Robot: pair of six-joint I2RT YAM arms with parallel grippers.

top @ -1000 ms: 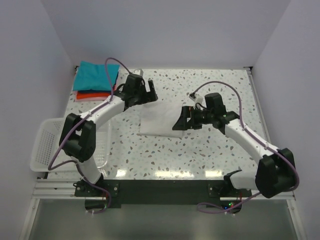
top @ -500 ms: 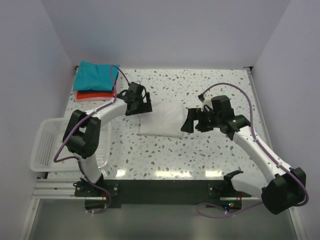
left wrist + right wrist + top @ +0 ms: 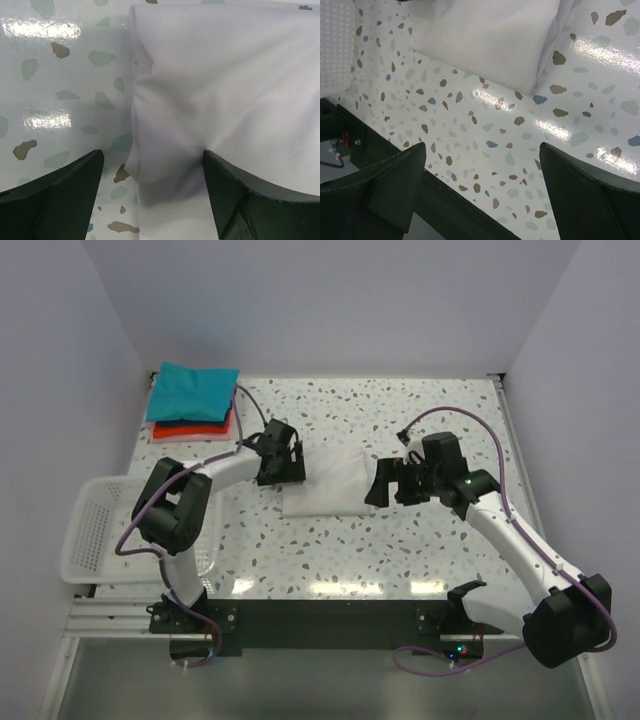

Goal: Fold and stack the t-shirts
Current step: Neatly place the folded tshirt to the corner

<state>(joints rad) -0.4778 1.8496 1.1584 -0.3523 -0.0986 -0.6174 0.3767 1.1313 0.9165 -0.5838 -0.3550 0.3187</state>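
Top view high, looking down; wrist views close, both sharing white t-shirt (image 3: 325, 485).

On the table (image 3: 440, 410), 1 folded shirt (image 3: 325, 483) lies central, several stacked shirts (image 3: 192, 392) far-left, basket (image 3: 85, 530) near-left.

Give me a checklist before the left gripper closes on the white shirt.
1. White shirt folded into a compact rectangle: ok.
2. Left gripper open, straddling the shirt's left edge: ok.
3. Right gripper open, empty, just off the shirt's right edge: ok.
4. Teal shirt lying on the other shirts at the far left corner: ok.
5. Grip will catch every layer: cannot tell.
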